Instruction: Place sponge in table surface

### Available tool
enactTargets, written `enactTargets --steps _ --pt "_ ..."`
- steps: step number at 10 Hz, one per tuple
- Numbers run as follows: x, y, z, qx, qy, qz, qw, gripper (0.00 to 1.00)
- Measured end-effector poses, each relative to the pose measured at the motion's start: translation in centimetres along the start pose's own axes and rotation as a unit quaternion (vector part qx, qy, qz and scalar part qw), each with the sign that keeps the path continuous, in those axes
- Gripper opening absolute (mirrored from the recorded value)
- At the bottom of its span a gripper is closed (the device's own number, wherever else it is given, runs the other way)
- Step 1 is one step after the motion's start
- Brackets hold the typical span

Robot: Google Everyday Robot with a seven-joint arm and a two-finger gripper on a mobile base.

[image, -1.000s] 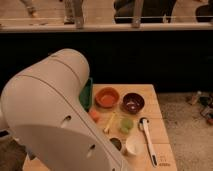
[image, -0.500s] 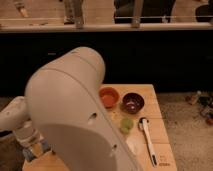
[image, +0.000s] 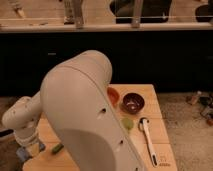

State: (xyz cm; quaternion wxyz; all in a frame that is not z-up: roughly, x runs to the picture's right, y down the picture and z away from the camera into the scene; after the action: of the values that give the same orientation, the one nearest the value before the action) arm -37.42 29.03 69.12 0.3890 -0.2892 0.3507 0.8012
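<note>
Camera view: the claw (image: 29, 149) hangs at 8 o'clock over the bench's (image: 157, 120) near-left corner, with the blue sponge (image: 22, 153) at its tip; whether it pinches the sponge cannot be told. A dark green piece (image: 56, 148) lies at its 3 o'clock

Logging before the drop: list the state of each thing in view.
Tool: low at front left corner of the table.
Sponge: at the tool, hold unclear.
Orange bowl: upright, partly hidden by arm.
Dark bowl: upright.
White utensil: lying flat on table.
Pale green lump: resting on table.
</note>
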Motion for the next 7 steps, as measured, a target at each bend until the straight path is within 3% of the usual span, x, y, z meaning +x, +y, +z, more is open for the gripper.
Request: enactTargets --steps 5,7 --pt "0.9 3.3 2.2 0.035 -0.020 -0.045 0.9982 0.00" --pt "0.6 3.8 2.5 0.037 -0.032 -0.051 0.9975 0.00"
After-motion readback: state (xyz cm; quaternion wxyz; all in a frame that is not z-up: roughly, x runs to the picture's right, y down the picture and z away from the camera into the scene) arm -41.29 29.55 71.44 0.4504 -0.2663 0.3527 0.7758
